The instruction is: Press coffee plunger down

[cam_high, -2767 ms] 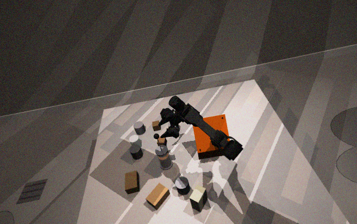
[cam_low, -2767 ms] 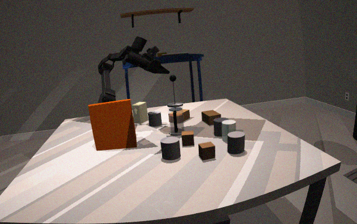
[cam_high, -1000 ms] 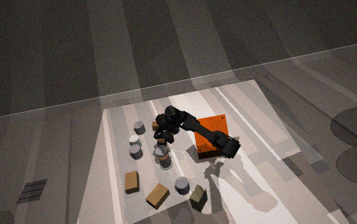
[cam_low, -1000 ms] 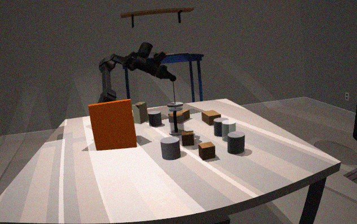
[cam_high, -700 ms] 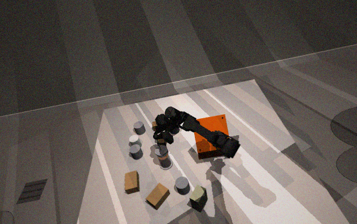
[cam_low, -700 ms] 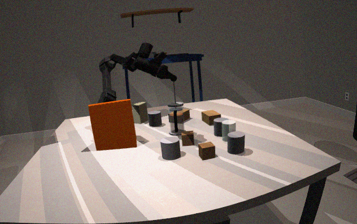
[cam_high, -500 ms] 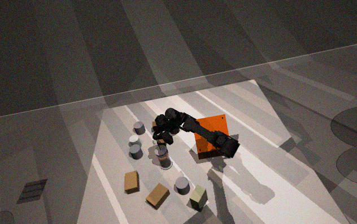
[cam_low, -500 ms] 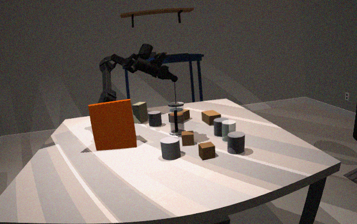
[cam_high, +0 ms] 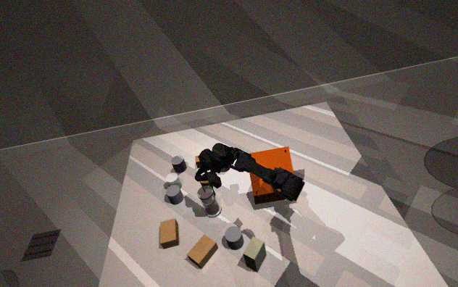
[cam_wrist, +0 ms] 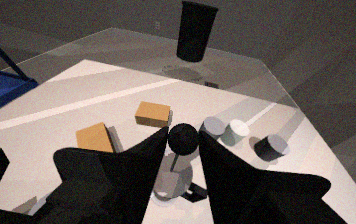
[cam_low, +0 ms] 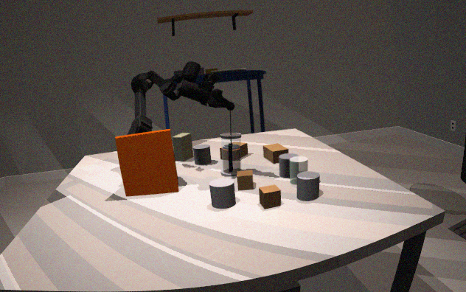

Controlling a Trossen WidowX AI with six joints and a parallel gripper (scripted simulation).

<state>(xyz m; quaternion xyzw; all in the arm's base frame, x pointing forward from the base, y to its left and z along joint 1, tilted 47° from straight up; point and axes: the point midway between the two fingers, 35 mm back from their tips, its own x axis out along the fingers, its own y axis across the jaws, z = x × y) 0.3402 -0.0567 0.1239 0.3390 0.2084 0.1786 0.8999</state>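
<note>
The coffee press (cam_high: 211,207) (cam_low: 236,164) (cam_wrist: 172,181) stands upright on the table, a clear glass cylinder with a grey lid and a dark handle. Its thin plunger rod (cam_low: 231,122) rises well above the lid, and the filter disc shows high inside the glass, a little below the lid. The round black knob (cam_wrist: 183,140) tops the rod. My gripper (cam_high: 200,177) (cam_low: 229,105) (cam_wrist: 183,132) is shut on the knob, with one finger on each side. Its fingers are well above the lid and the glass. Finger contact is hard to see in the top and exterior views.
Two small wooden blocks (cam_low: 245,181) (cam_low: 270,197) and a grey cylinder (cam_low: 222,193) stand near the press. A pale cylinder (cam_high: 172,179) (cam_low: 298,170) stands between two grey ones. Larger wooden blocks (cam_high: 169,233) (cam_high: 203,250), a green block (cam_high: 255,250) and an orange box (cam_high: 272,163) (cam_low: 147,162) stand around.
</note>
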